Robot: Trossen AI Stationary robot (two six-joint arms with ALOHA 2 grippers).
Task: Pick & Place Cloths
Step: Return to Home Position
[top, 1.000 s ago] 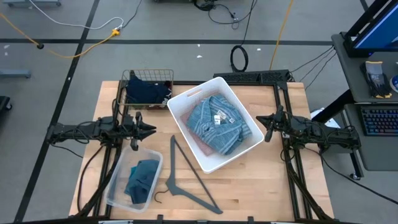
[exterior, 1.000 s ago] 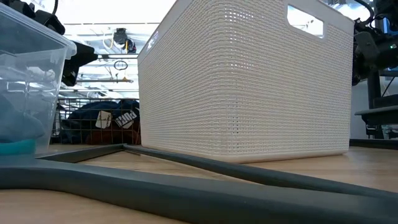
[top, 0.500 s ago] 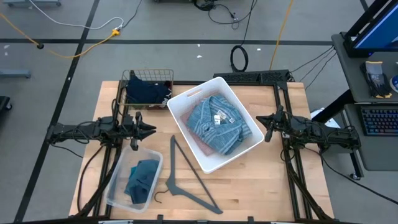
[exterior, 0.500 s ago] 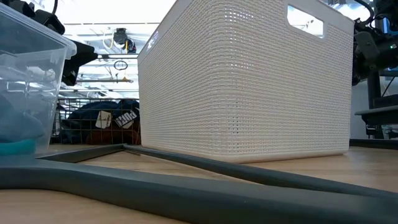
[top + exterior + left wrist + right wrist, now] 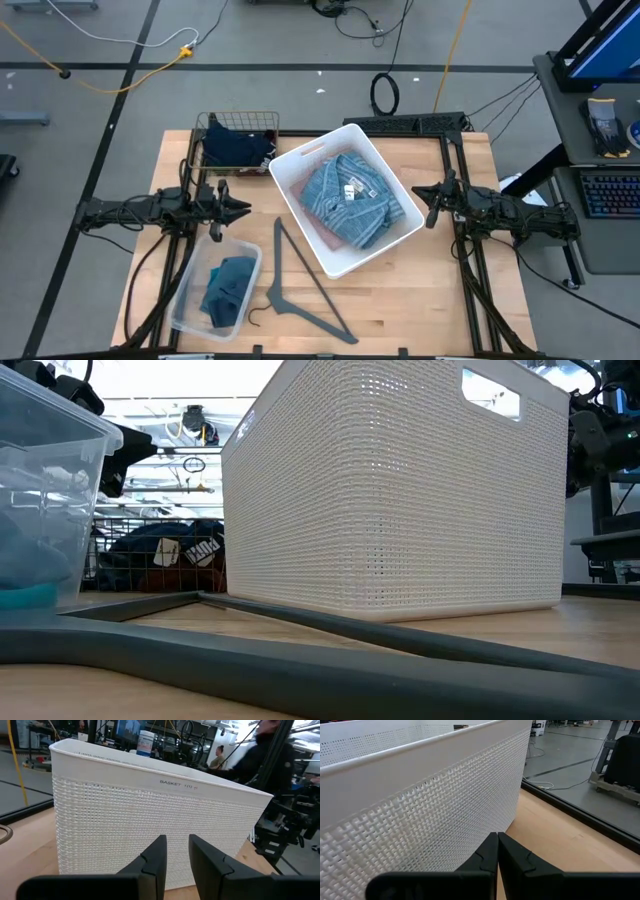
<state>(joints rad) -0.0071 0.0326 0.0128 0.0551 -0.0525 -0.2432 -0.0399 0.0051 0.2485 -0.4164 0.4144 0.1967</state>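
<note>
While cloths (image 5: 345, 195) lie binned: wood table (image 5: 400, 300), grey taped floor (image 5: 300, 40), desk (image 5: 565, 120).

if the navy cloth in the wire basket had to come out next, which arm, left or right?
Left, probably. The left gripper sits right beside the wire basket holding the navy cloth. The right gripper is on the far side of the white bin, which stands in its way.

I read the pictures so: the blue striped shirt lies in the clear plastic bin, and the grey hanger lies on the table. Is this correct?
Not quite. In the high view the blue striped shirt lies in the white basket, not the clear bin, which holds a teal cloth. The grey hanger does lie on the table.
</note>
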